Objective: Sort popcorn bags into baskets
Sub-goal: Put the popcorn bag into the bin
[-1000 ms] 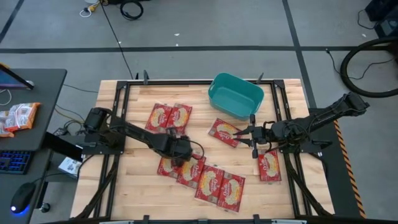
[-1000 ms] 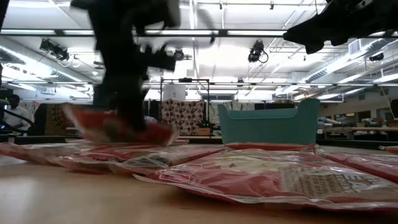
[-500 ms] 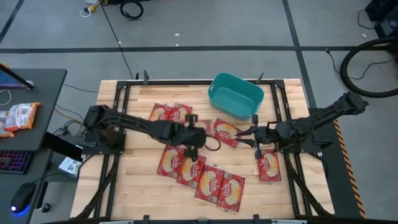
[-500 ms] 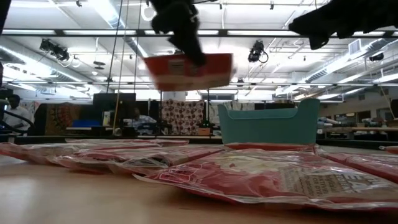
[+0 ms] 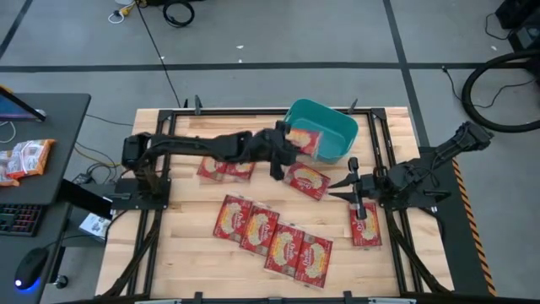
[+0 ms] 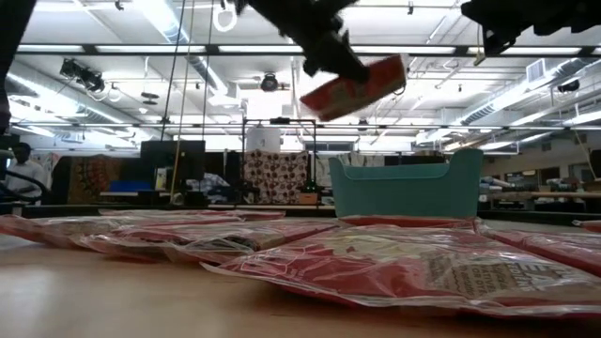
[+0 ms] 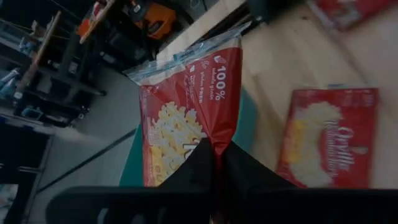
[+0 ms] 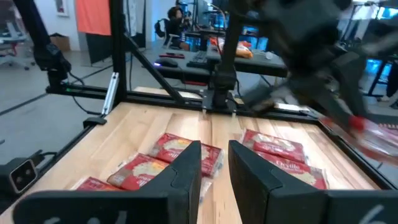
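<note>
My left gripper (image 5: pixel 285 145) is shut on a red popcorn bag (image 5: pixel 306 139) over the near-left part of the teal tub (image 5: pixel 325 127) at the table's far side. The low view shows the bag (image 6: pixel 362 84) tilted in the air above the tub (image 6: pixel 404 188). My right gripper (image 5: pixel 352 187) is open and hovers right of centre, beside a bag lying flat (image 5: pixel 305 180) and another (image 5: pixel 365 224) below its arm. Two bags (image 5: pixel 221 167) lie partly under my left arm. Several more (image 5: pixel 274 238) lie flat in a row near the front. My left gripper pinches the bag between its two shut fingers (image 7: pixel 202 163) at one edge (image 7: pixel 217 138), coming level from the table's left. The bag is lifted clear, sticks out beyond the fingers and tilts, its free end higher, above the tub.
A black metal frame (image 5: pixel 160 127) rims the wooden table. Orange-and-white snack packets (image 5: pixel 24 159) lie on a side desk to the left, beside a keyboard and mouse. Bare wood shows at the near left (image 5: pixel 181 253). A person sits in the room beyond (image 6: pixel 19 169).
My left gripper has lifted a bag off the near-centre of the table and carried it up and toward the far right. The bag hung just above the other bags a second ago; now it is over the tub, tilted.
</note>
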